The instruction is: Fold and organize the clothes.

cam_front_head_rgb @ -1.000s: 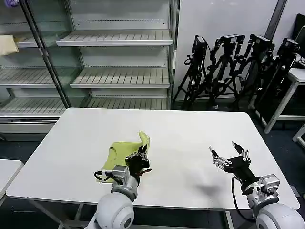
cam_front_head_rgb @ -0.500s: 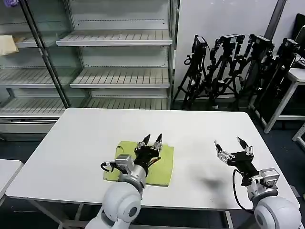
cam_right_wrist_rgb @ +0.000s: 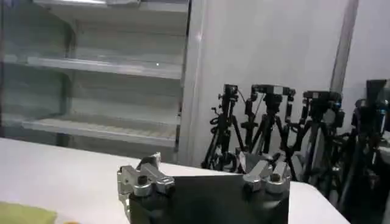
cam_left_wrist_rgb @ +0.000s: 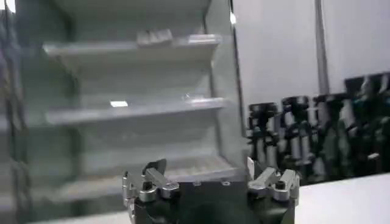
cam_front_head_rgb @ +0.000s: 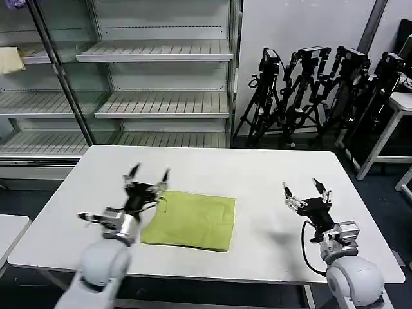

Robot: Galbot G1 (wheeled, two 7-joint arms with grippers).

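The lime yellow-green T-shirt (cam_front_head_rgb: 192,219) lies folded into a flat rectangle on the white table (cam_front_head_rgb: 257,174), near its front middle. My left gripper (cam_front_head_rgb: 149,176) hovers open above the shirt's left edge, fingers spread and empty. In the left wrist view that gripper (cam_left_wrist_rgb: 207,173) points toward the shelves with nothing between its fingers. My right gripper (cam_front_head_rgb: 306,192) is raised over the table's right side, open and empty, well apart from the shirt. The right wrist view shows its spread fingers (cam_right_wrist_rgb: 142,173) and a corner of the shirt (cam_right_wrist_rgb: 24,214).
A glass-fronted shelf unit (cam_front_head_rgb: 161,77) stands behind the table. Black tripods (cam_front_head_rgb: 309,90) lean against the wall at the back right. Another white table (cam_front_head_rgb: 402,103) is at the far right.
The left gripper let go of the shirt's flap, which now lies flat as a folded rectangle. It then rose and moved left off the shirt. The right gripper shifted only slightly.
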